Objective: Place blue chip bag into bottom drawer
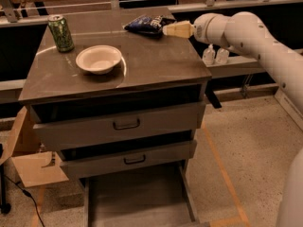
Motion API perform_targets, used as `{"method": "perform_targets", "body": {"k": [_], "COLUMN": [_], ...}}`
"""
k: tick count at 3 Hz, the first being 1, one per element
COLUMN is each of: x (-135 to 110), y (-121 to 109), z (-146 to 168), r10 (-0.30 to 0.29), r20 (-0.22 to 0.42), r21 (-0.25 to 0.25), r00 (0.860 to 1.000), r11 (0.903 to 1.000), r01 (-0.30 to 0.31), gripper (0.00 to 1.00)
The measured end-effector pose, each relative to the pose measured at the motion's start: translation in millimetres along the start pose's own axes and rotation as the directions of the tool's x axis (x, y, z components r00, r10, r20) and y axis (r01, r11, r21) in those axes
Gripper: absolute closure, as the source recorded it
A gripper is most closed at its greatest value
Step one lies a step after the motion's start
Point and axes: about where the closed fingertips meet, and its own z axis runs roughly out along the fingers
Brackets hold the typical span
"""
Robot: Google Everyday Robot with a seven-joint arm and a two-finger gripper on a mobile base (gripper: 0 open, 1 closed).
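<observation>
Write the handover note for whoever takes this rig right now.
Gripper: at the back right of the cabinet top, pointing at the right end of the blue chip bag; no grasp visible.
Blue chip bag: lying at the back of the top, behind the bowl.
Bottom drawer: pulled out, near the floor.
Done: drawer open.
Left: grasp the bag, lower it, release it in the drawer.

A green can [61, 32] stands behind a white bowl [99, 59] on the cabinet top [156, 65]; a cardboard box [33, 164] sits lower left.
</observation>
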Motion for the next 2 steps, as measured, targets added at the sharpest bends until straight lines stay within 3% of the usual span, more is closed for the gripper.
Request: {"method": "perform_targets", "body": {"k": [2], "x": [-5], "y": [31], "z": [72], "r10": [0.015], "r20": [0.032], "r21": [-0.111], "r00": [0.999], "r11": [0.9938], "r01": [-0.011], "gripper": [0.0]}}
